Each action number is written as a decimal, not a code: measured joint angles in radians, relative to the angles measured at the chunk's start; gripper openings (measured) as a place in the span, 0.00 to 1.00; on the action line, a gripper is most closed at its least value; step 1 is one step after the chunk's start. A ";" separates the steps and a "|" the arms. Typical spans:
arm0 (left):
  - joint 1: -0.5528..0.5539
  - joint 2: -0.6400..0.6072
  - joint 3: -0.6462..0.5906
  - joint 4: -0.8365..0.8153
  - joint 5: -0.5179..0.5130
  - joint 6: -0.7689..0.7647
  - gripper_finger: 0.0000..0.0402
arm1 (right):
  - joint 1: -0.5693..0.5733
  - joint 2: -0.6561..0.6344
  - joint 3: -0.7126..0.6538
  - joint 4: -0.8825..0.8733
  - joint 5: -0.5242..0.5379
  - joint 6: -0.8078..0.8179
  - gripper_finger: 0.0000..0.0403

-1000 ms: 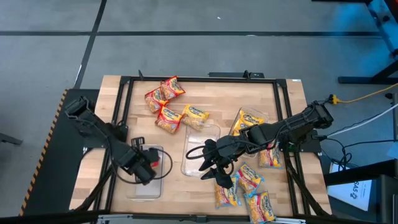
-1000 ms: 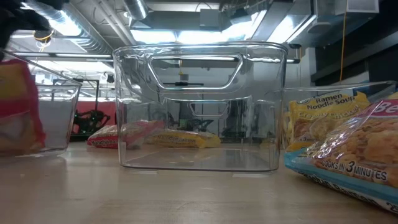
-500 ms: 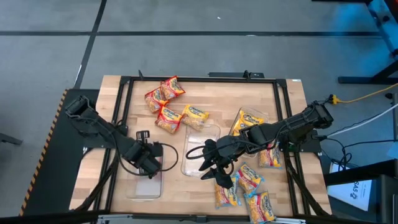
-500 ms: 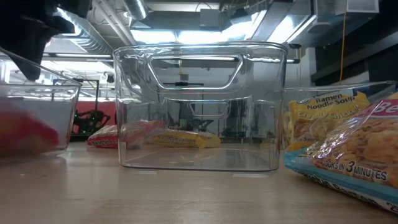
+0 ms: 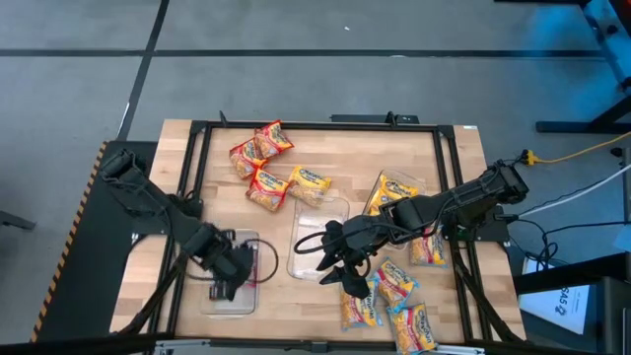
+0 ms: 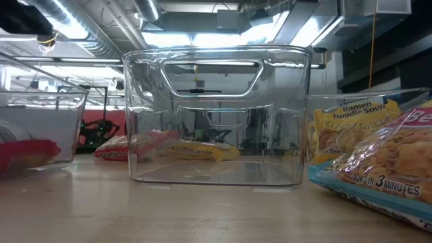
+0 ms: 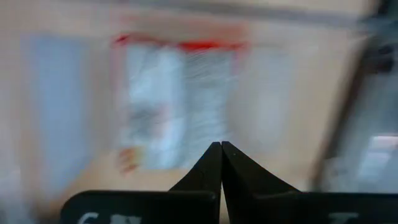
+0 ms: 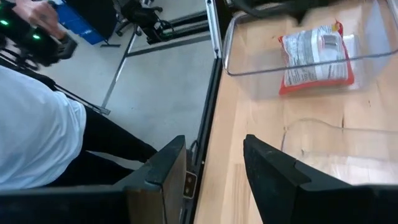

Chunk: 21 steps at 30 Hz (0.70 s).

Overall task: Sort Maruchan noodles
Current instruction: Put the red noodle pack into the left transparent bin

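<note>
From above, the left gripper [image 5: 227,279], pinched shut and empty, hangs over the left tray [image 5: 209,304]. The right gripper [image 5: 335,258], fingers part open, sits beside loose noodle packets [image 5: 394,286], nearer them. Low down, a red packet [image 6: 27,152] lies flat in that tray. The right wrist shows it too.

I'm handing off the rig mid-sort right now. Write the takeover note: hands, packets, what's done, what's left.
Left hand: shut, empty, over the left clear tray.
Right hand: open, empty, at the middle clear tray, which looks empty.
Done: one red packet lies face down in the left tray, a yellow one in the right tray.
Left: three red packets and a yellow one at the table's far left; mixed pile near the right front. All still to sort.
</note>
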 joint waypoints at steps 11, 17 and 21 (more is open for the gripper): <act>-0.141 0.139 -0.001 0.098 -0.142 -0.173 0.00 | 0.000 0.000 0.000 -0.029 0.010 0.000 0.39; -0.144 0.204 0.000 0.135 -0.053 -0.128 0.00 | 0.000 0.000 0.000 -0.029 0.010 0.000 0.39; -0.144 0.254 0.000 0.151 -0.055 -0.121 0.00 | 0.000 0.000 0.000 -0.028 0.009 0.000 0.39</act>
